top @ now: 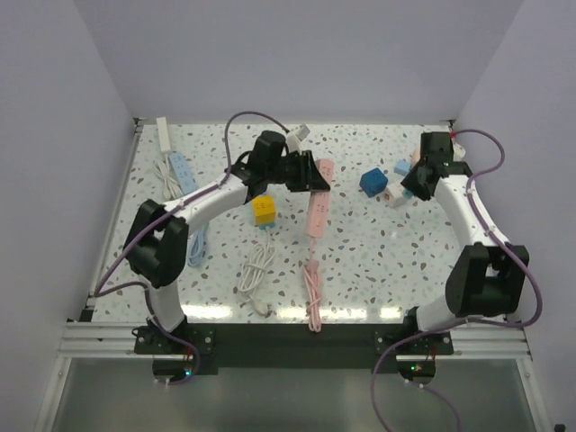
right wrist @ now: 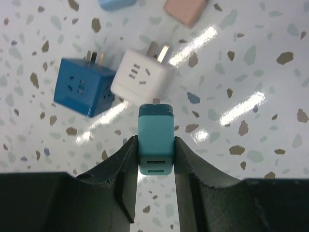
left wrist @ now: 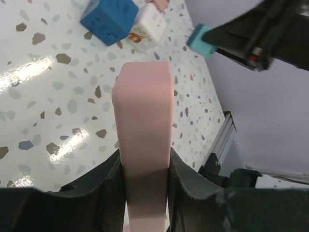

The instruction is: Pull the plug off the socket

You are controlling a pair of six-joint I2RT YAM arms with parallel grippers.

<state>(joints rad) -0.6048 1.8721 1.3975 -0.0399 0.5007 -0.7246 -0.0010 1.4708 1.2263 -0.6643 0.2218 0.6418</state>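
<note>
My left gripper (top: 306,173) (left wrist: 144,162) is shut on a pink power strip (left wrist: 143,111), which it holds up above the table (top: 317,205). My right gripper (top: 414,183) (right wrist: 155,145) is shut on a small teal plug (right wrist: 155,140) and holds it above the table, prongs pointing away. In the left wrist view the teal plug (left wrist: 203,41) hangs in the air beyond the strip's far end, apart from it.
A blue cube socket (right wrist: 82,89) (top: 373,181) and a white cube adapter (right wrist: 142,77) lie under the right gripper. A yellow cube (top: 263,210), a white cable (top: 256,270), a pink cable (top: 312,292) and a blue strip (top: 183,175) lie on the left and middle.
</note>
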